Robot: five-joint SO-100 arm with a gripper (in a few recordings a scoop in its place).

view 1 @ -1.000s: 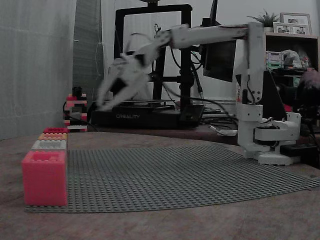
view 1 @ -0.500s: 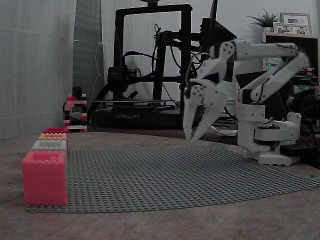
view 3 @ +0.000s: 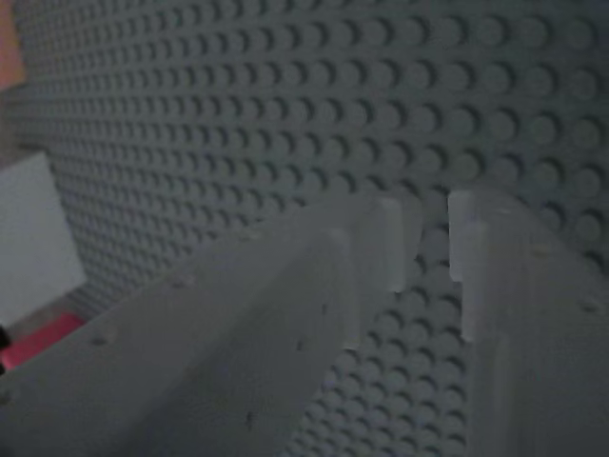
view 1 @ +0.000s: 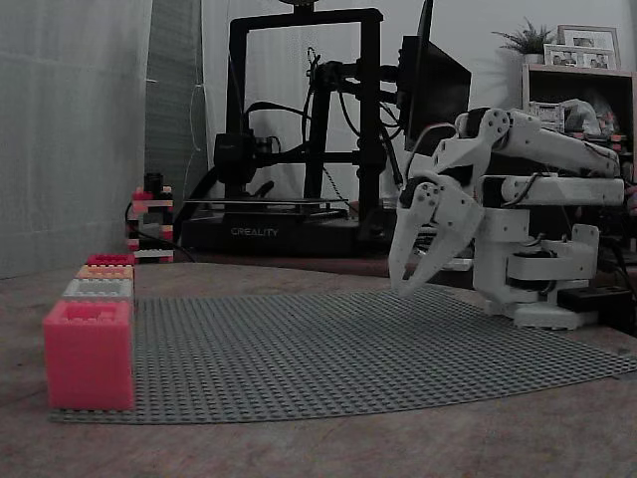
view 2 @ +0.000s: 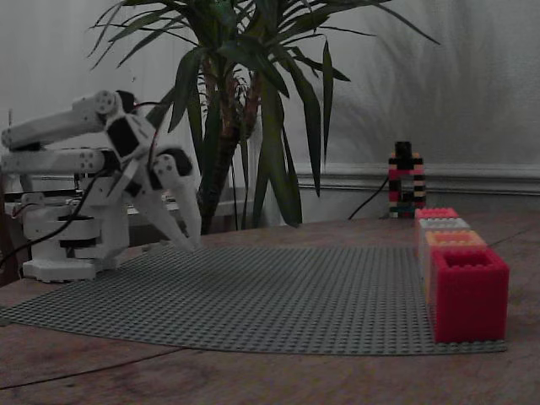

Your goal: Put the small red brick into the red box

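The deep red box (view 2: 468, 291) stands at the near right corner of the grey baseplate (view 2: 278, 295); in the other fixed view it is the far end (view 1: 109, 259) of the row of boxes. The small red brick is hidden or out of view. My white gripper (view 1: 406, 287) hangs low by the arm's base, tips pointing down just above the baseplate, far from the boxes. It shows at the left in a fixed view (view 2: 187, 243). In the wrist view the gripper (view 3: 433, 243) is shut to a narrow slit, with nothing between its fingers.
The row also holds a salmon-pink box (view 1: 88, 354), a grey box (view 1: 98, 289) and an orange box (view 1: 105, 271). A black 3D printer (view 1: 299, 129) stands behind the table. A potted plant (view 2: 245, 101) and a small brick tower (view 2: 405, 181) are beyond the plate.
The arm swung from high on the left back to the right and folded down by its base. The gripper, open a second ago, has closed.
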